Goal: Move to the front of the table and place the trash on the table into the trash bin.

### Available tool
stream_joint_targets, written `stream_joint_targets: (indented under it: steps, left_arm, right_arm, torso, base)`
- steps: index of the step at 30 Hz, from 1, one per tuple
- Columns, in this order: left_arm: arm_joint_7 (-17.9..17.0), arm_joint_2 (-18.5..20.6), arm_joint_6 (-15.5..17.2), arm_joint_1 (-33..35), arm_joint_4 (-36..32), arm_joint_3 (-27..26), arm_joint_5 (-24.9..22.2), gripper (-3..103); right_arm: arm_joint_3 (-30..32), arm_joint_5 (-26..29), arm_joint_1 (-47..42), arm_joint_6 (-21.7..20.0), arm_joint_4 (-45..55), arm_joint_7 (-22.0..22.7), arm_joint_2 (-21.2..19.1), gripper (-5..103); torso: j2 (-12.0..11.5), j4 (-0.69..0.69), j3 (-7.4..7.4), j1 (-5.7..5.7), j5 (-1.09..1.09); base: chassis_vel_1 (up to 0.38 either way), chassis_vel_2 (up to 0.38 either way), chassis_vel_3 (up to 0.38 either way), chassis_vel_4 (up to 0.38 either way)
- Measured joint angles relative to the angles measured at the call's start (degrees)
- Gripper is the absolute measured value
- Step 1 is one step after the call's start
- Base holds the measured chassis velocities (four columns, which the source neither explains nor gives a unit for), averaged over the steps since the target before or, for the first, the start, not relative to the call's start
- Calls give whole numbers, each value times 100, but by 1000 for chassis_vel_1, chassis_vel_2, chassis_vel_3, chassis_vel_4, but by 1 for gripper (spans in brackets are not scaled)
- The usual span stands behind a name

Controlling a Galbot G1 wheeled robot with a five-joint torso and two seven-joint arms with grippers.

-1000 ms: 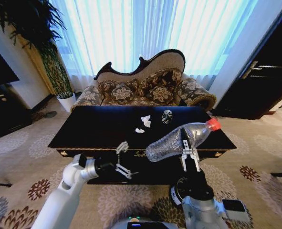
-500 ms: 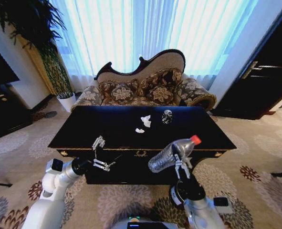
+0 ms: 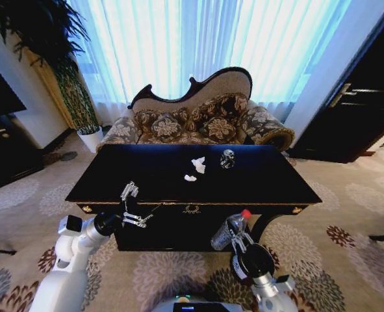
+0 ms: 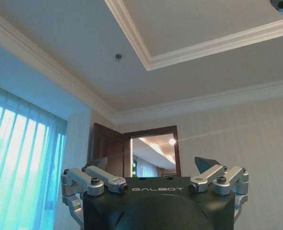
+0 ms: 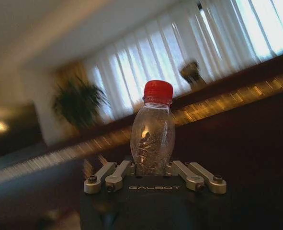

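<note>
The dark glossy table [image 3: 146, 175] carries two paper wads [image 3: 197, 165] and a silvery round item [image 3: 227, 158].

The left arm [image 3: 68, 266] is cased in smooth white shells with a black cuff near the wrist and a small black block on its elbow. The left gripper [image 3: 132, 206] has slim silver linkage fingers pinned with dark screws, dark pads at the tips, on a black housing lettered GALBOT (white capitals). The right gripper [image 3: 236, 238] has the same silver links; its wrist is a round black drum above grey-white casing.
</note>
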Motion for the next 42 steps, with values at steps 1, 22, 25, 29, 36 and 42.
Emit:
stream_joint_targets:
  steps: [1,22,25,29,36,42]
  left_arm:
    - [-2,-7,-4,3,0,-5,0,100]
    - [-1,234,-90,-126,110,-124,-118,100]
    - [1,278,-108,-162,148,-124,-153,100]
    - [-3,310,-118,-196,175,-159,-215,100]
    - [-238,456,-90,-182,166,-377,-384,100]
    - [-228,426,-19,-153,139,-583,-563,100]
  right_arm:
    - [-23,-235,117,1,-231,224,12,24]
    - [-162,-1766,1430,-292,-2764,3015,194,24]
    - [-149,-1908,1613,-399,-3110,3489,238,24]
    - [-138,-1988,1822,-480,-3525,3832,257,24]
    - [-127,-2072,2461,-423,-4579,4027,213,24]
    - [-72,-2191,2825,-401,-5224,4293,283,24]
  torso:
    - [0,0,0,0,0]
    - [0,-1,0,0,0]
    - [0,0,0,0,-1]
    - [0,-1,0,0,0]
    - [1,0,0,0,0]
    - [0,-1,0,0,1]
  base:
    - [0,0,0,0]
    - [0,0,0,0]
    - [0,0,0,0]
    - [0,0,0,0]
    - [0,0,0,0]
    - [0,0,0,0]
